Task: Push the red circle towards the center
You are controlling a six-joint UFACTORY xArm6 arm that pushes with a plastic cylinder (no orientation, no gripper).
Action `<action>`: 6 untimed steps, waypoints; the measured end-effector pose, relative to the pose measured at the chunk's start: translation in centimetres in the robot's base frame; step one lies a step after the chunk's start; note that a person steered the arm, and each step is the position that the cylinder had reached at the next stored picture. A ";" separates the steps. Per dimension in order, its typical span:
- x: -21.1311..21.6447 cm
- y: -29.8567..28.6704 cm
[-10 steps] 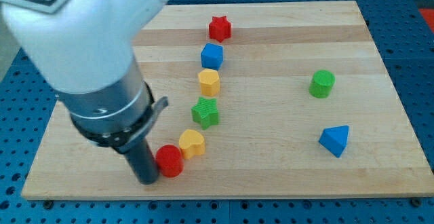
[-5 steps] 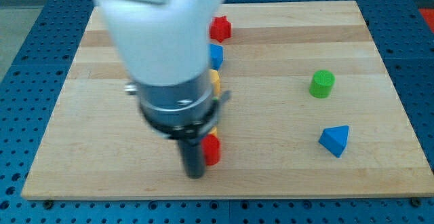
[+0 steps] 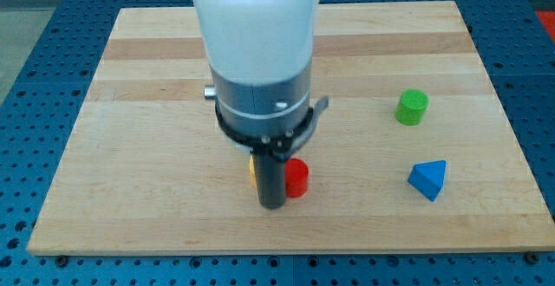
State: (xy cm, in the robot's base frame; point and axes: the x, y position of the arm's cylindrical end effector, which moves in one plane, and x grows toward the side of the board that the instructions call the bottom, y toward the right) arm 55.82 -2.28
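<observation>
The red circle (image 3: 297, 178) stands on the wooden board (image 3: 130, 147), a little below the board's middle. My tip (image 3: 273, 204) touches its left side, at the view's bottom centre. The arm's white and grey body hides much of the board's middle. A sliver of the yellow block (image 3: 252, 171) shows just left of the rod; its shape is hidden.
A green cylinder (image 3: 412, 107) stands at the view's right. A blue triangle (image 3: 428, 179) lies below it. The red star, blue cube, second yellow block and green star seen earlier are hidden behind the arm.
My tip has swept from the view's lower left to the right, pushing the red circle along with it. The arm now hides the column of blocks.
</observation>
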 end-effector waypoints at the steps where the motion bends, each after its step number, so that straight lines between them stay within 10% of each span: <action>1: -0.5 1.3; 6: -2.4 0.0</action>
